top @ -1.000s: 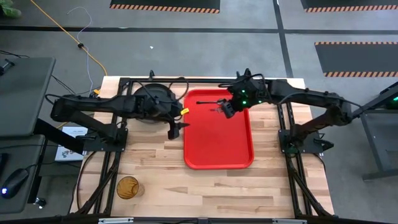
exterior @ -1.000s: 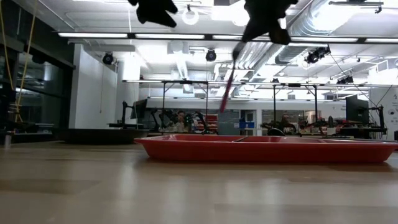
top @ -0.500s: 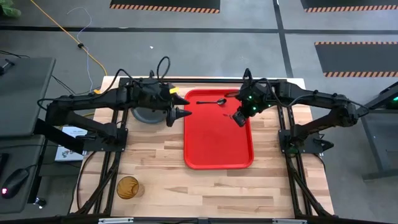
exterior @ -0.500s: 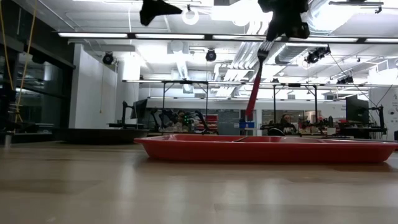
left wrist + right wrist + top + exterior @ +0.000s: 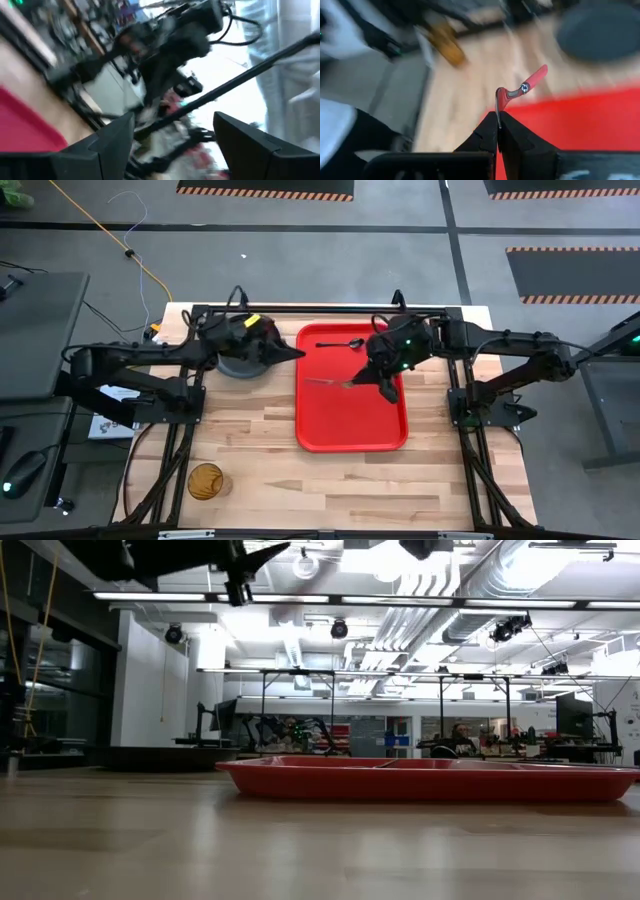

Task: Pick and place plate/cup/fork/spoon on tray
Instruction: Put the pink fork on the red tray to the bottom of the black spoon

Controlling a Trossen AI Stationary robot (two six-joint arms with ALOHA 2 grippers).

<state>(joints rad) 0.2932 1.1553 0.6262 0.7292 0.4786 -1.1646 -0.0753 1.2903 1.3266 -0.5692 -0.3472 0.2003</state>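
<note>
The red tray (image 5: 352, 420) lies mid-table, with the dark spoon (image 5: 340, 343) on its far part. My right gripper (image 5: 368, 383) hovers over the tray, shut on the fork (image 5: 328, 382), whose red handle (image 5: 535, 79) sticks out past the fingers (image 5: 520, 140). The dark plate (image 5: 238, 364) rests on the table left of the tray, partly under my left arm. My left gripper (image 5: 296, 355) is open and empty, level, above the tray's left rim, beside the plate. The amber cup (image 5: 207, 480) stands upright near the front left. My right gripper pinches the fork's thin metal end (image 5: 498, 109) between its two fingers, which are closed on it at their tips. The red handle reaches out beyond the fingers toward the table's left. The fork is lifted clear above the tray, roughly level.
The arms' black frames (image 5: 190, 410) run along both sides of the table. The tray's near half (image 5: 350, 430) is bare red. The low view shows the tray's rim (image 5: 420, 780) and the room behind the table.
My right gripper has gone a little toward the near edge over the tray and risen. The fork has swung from hanging down to about level, pointing left. My left gripper has tipped from pointing down to level and risen.
</note>
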